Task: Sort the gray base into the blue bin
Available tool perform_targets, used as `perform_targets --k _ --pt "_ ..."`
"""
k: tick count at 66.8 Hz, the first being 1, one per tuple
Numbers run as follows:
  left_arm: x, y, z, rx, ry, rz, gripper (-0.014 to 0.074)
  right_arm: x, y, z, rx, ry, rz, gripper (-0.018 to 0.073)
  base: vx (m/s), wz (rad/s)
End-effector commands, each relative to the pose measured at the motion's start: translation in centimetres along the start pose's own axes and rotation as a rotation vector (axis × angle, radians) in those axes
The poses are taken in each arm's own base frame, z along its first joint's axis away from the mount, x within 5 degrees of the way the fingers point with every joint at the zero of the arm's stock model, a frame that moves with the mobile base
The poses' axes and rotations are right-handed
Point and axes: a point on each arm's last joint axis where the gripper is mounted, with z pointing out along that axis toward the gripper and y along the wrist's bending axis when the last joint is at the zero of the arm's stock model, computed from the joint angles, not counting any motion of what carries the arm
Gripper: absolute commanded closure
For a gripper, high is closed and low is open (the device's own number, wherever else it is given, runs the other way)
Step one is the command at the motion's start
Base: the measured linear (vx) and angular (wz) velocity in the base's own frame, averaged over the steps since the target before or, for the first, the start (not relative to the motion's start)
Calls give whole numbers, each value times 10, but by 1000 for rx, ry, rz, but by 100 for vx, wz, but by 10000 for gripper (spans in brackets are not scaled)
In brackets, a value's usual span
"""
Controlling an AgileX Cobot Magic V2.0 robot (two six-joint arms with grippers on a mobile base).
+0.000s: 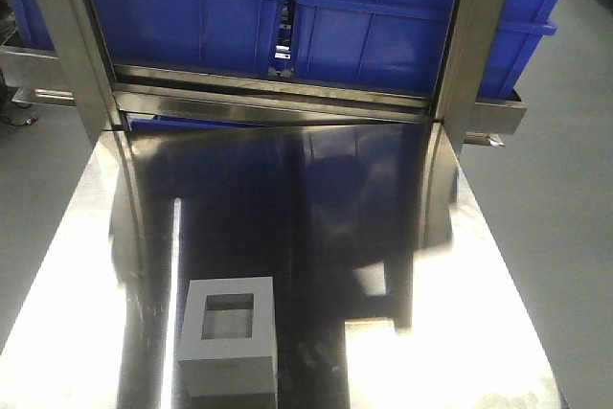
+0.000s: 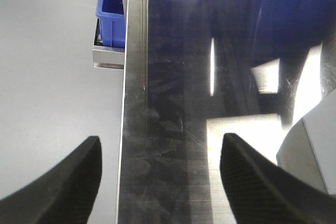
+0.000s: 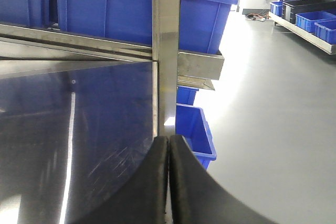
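The base (image 1: 228,337) sat nearest the front camera, upright on the near left part of the steel table (image 1: 479,265), its square recess facing up. It stood alone, well apart from the bins at the far end. There, on a raised steel shelf (image 1: 287,93) between two posts, the left bin (image 1: 182,16) held something red and the right bin (image 1: 402,26) stood just beside it; what the right one held could not be seen. In the left wrist view, the left gripper (image 2: 160,179) had its black fingers (image 2: 68,182) spread wide with nothing between them, straddling the table's left edge; a gray corner of the base (image 2: 310,156) showed just beyond the right finger, and whether the two touched could not be told. In the right wrist view, the right gripper (image 3: 169,182) had its fingers pressed together, gripping nothing, above the table's right edge and in line with the right post (image 3: 167,51). A small bin (image 3: 197,129) lay below on the gray floor (image 3: 273,129).
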Motion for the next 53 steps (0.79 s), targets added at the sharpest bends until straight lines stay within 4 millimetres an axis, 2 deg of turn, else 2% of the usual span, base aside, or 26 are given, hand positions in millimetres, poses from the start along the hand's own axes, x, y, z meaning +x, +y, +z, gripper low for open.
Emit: perform_targets --k 1,12,26,39,53 --pt "-15 -4 -4 33 -91 -48 127 -6 0 0 4 -80 -20 564 0 0" --pt "-15 -11 -6 108 -65 -100 127 -6 0 0 4 -80 -20 564 0 0" --pt "-32 -32 -10 323 -54 -27 127 -6 0 0 4 -80 -20 564 0 0" --pt "-45 -50 11 522 48 -9 127 -6 0 0 4 -82 -20 564 0 0" --pt "-57 -68 38 596 179 42 127 -6 0 0 4 -82 -20 564 0 0"
